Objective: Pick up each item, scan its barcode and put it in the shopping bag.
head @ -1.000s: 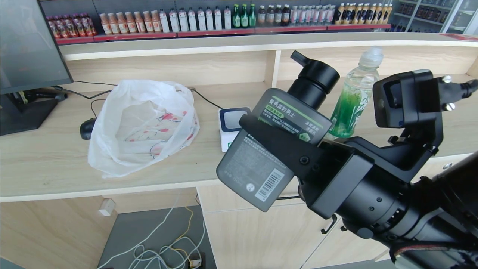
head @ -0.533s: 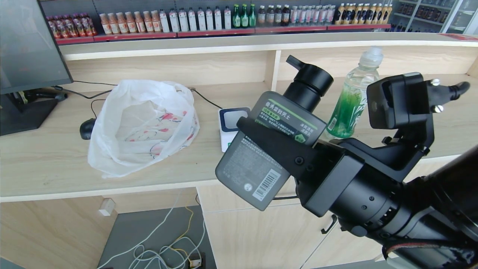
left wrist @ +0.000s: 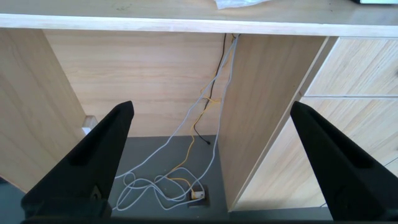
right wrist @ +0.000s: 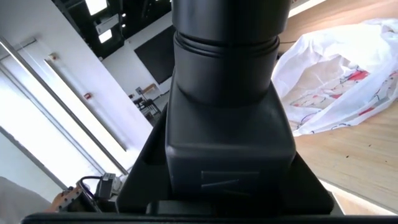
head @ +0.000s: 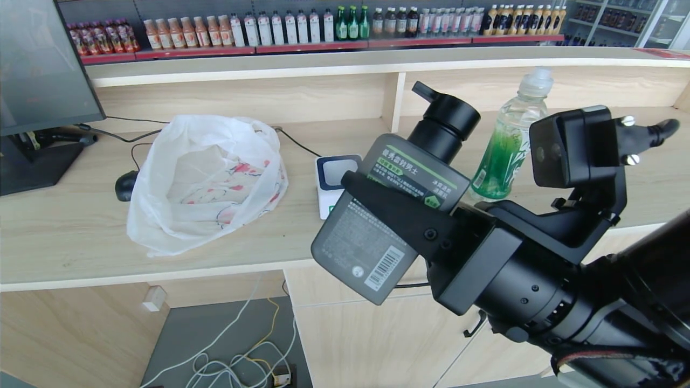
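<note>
**Pump bottle in grip, near scanner**

Clamped in the right gripper (head: 377, 202) across mid-body: 1 grey pump bottle (head: 356, 242). Held tilted in the air over the front edge of the counter (head: 64, 237), just in front of the scanner (head: 335, 180), pump head up and away.

Probably rigid plastic, fairly heavy if full, and smooth-sided, so apt to slip or swing under a loose pinch. Best kept pinched on the flat faces near the middle, clear of the barcode (head: 384, 268) at the lower corner. Best kept off the pump head too, easily pressed or twisted. Tough enough by the look of it, not fragile.

Left gripper (left wrist: 211, 109): spread wide, nothing between the fingers, low before the cabinet.

Counted:
- 1 pump bottle
- 1 green bottle (head: 504, 156), standing on the counter
- 1 white bag (head: 205, 183), lying open to the scanner's left
- 1 scanner
- 2 grippers

Inside of the bag too crumpled to count.
</note>
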